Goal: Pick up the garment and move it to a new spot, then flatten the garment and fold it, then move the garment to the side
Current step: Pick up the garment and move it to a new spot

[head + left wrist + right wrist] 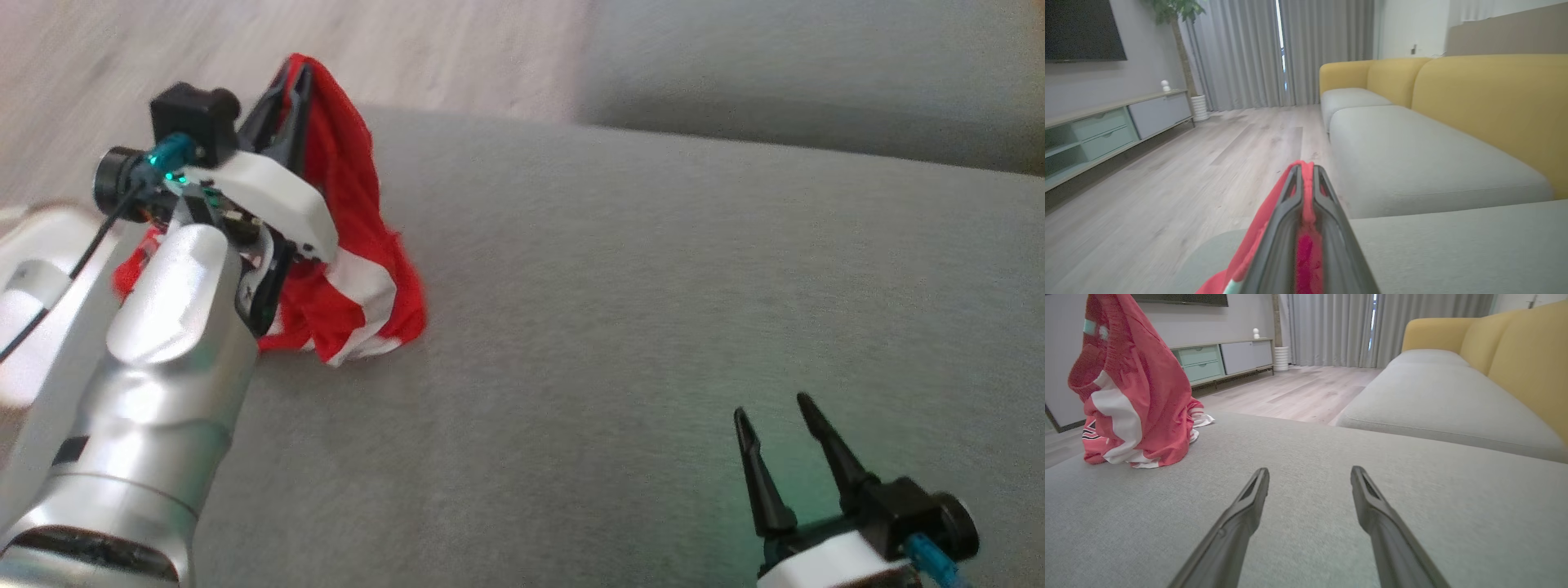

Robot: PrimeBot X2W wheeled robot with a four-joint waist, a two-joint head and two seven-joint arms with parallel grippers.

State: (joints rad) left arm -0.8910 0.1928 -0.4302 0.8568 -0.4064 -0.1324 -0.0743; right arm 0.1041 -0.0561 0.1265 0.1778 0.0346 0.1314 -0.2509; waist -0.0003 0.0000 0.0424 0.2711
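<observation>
On the grey sofa seat (653,286), left side, the red-and-white garment (359,204) hangs limp from the left gripper (295,77), whose jaws pinch its top fold. Its hem rests on the seat. The right gripper (771,406) waits with jaws apart. The cloth looks light and floppy, so edges or corners are probably the best hold.

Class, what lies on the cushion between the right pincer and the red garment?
Only bare grey cushion separates the right pincer from the garment, per the right wrist view.
</observation>
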